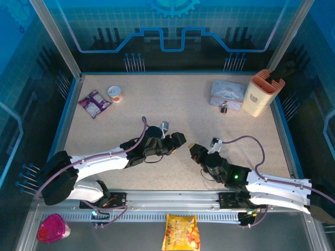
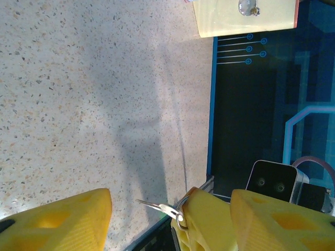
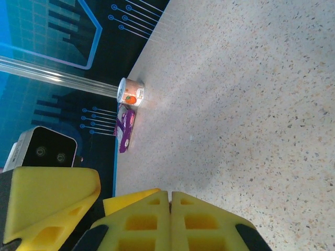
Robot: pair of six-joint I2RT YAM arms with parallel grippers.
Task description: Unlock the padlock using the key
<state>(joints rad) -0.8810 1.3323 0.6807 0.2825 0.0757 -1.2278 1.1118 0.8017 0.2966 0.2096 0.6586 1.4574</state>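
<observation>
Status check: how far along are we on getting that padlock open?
Done: the key is off the table, pinched in the shut right gripper. In hand: the left gripper stands open around it, seemingly a handover. Left: the padlock hangs untouched on the tin box at the far right; inserting and turning remain.

Bare table (image 1: 172,104) up to padlock (image 1: 223,108)

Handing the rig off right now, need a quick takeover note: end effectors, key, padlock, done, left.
Left end effector: open, empty, fingers either side of the right one's tips.
Right end effector: shut on the key, which pokes out of its tips mid-table.
Padlock: at the front of the tin box, far right, away from both arms.
Done: key in hand.
Left: bring key to padlock, insert, turn.
</observation>
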